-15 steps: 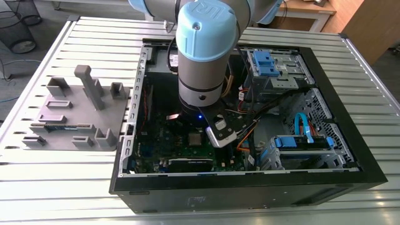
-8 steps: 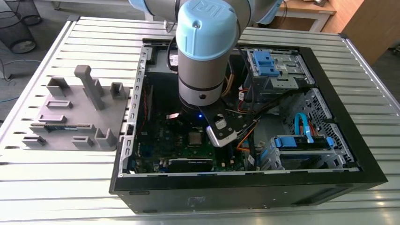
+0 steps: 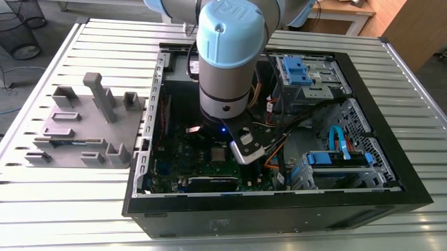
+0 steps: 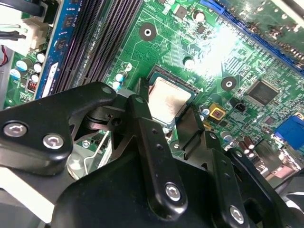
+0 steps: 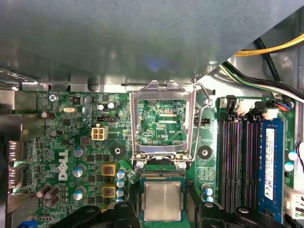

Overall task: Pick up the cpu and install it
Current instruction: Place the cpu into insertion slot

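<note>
CPU (image 5: 162,199) is seen lying flat, silver top up w/ a thin green rim, on the socket of the motherboard (image 5: 61,137) inside the PC case (image 3: 279,214). In both wrist views it is framed closely by the black tool (image 4: 167,104).

Slatted metal tabletop (image 3: 70,209) is taken up for the most part by the black PC case, laid on its side w/ the panel off. Arm (image 3: 227,63), grey w/ a pale-blue cap, is seen standing approx. vertical, its lower end down inside the PC case over the middle of the motherboard. Grey tray (image 3: 119,130) w/ upright posts is set on the tabletop just beside the PC case, on the exterior view's left. Drive cages (image 3: 297,70) w/ blue clips are fixed along the inner side of the PC case at the exterior view's right, w/ orange & blue cables (image 3: 335,138) run near them.

RAM slots (image 5: 237,161), black, are lined up near the socket, & a blue module (image 5: 270,161) is seated alongside them. Load plate (image 5: 161,92) of the socket is swung open, away from the CPU, w/ its hinge end just beside the CPU; motherboard traces are seen through its window.

Tool state can't be told: it isn't shown whether the CPU is gripped or only flanked.
</note>
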Tool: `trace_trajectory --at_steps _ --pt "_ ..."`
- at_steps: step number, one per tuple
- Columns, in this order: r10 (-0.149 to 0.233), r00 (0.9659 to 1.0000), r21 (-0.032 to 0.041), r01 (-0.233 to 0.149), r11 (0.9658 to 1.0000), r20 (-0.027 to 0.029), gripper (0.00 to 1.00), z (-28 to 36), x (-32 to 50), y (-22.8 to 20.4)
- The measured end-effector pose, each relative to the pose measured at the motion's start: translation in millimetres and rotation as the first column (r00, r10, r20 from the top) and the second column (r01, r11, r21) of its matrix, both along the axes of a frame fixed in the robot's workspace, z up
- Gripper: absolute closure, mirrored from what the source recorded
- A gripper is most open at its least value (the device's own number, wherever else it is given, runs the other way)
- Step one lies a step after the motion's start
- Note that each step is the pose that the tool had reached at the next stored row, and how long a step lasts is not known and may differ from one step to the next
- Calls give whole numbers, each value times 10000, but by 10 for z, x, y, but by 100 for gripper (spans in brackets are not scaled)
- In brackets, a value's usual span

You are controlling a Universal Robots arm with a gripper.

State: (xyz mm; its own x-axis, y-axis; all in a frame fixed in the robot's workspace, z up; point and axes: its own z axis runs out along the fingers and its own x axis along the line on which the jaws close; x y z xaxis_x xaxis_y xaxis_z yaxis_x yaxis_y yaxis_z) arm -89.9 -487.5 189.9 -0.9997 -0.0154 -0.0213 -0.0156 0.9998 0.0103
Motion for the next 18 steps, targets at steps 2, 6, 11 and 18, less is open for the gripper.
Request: trace_trajectory --at_steps 2,6,11,18 --pt "-4 10000 -2 4 10000 0 53 -3 -2 0" --pt "-2 10000 0 2 10000 0 53 -10 -9 0" --pt "-3 10000 1 3 10000 1 53 -12 -11 0" --pt "-3 10000 1 3 10000 1 53 -14 -10 0"
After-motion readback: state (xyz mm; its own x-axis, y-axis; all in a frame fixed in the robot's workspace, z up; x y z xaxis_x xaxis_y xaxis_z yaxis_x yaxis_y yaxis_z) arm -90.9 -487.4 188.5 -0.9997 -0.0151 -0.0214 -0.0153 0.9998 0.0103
